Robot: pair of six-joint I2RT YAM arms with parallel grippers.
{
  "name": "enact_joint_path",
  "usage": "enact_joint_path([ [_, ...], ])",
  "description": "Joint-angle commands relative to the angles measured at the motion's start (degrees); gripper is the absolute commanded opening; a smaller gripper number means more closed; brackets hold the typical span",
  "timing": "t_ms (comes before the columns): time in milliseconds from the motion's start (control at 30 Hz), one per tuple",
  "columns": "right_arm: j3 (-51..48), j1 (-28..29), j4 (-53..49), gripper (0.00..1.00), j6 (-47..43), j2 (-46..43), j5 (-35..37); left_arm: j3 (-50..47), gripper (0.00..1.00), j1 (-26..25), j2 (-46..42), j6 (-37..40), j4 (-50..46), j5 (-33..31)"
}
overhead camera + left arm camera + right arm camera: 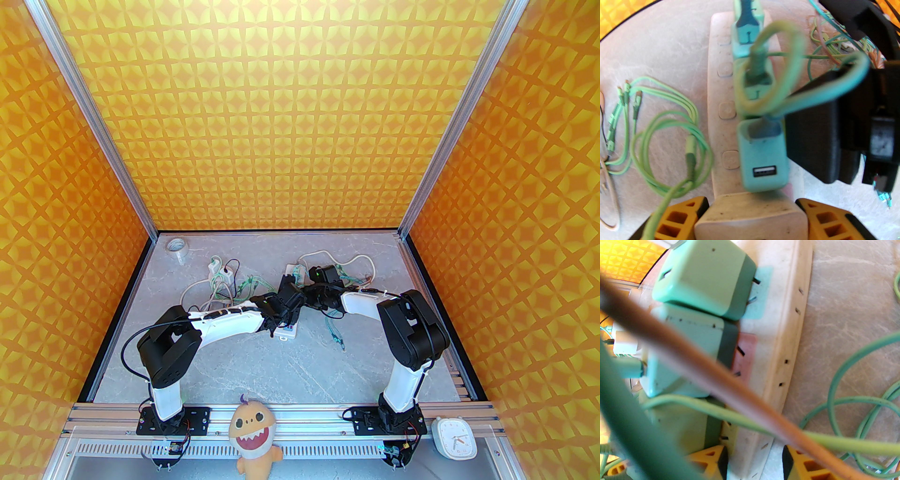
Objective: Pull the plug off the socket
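**Item: socket** (287, 332). Long white strip in the middle of the bench (225, 370), somewhat nearer the far edge. It runs far-to-near under both wrists. I count 4 mint-green plugs in a row on it.

**Item: left jaws.** About half open. I read them as clamped on a white plug, which fills the gap between the 2 yellow fingers (679, 219).

**Item: right jaws.** Part open. The socket's long edge lies between their fingers (799, 465), and the lowest plug (679, 422) sits just beside one of them. I cannot tell whether they bear on anything.

**Item: tilted plug** (703, 279). It leans off its teal outlet face with 2 prongs partly showing. The next plug (689, 350), over a pink face, sits close against the strip. From the left wrist, the nearest mint-green plug (761, 154) is a block with a USB port, just beside the right arm's black body. I cannot match it to the tilted one for certain.

**Item: loose cables.** A green loop (773, 70) hangs over the plugs. A brown lead (721, 380) crosses in front of the right wrist camera.

**Handling note, my judgement.** The step in hand is pulling 1 plug with the left jaws, with the right jaws at the strip's long edge.
- I would square the fingers on the plug's 2 flat sides, clear of the loop.
- I would hold the left clamp firm and draw straight along the prongs.
- Rocking the plug risks dragging the strip or binding a prong.
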Motion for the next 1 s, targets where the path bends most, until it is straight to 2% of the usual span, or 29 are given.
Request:
enact_joint_path([
  [0, -0.4, -0.1, -5.1, 0.44, -1.0, 2.7, 7.1, 4.8, 0.53, -2.3, 1.1, 2.8, -3.0, -3.0],
  [167, -0.4, -0.1, -5.3, 0.44, -1.2, 2.7, 7.6, 4.8, 0.53, -2.6, 0.7, 2.0, -3.3, -3.8],
  [433, -0.4, -0.1, -5.5, 0.45, -1.3, 2.2, 7.9, 1.1, 0.53, -1.0, -6.7, 1.4, -2.7, -3.7],
  [733, -0.6, -0.1, -5.6, 0.45, -1.3, 1.6, 8.1, -10.9, 0.54, 3.4, -19.9, -0.7, -0.1, -3.7],
  [967, -0.7, -0.1, -5.5, 0.45, -1.4, 1.4, 8.0, -21.5, 0.56, 4.0, -30.5, -3.4, 0.8, -3.3],
])
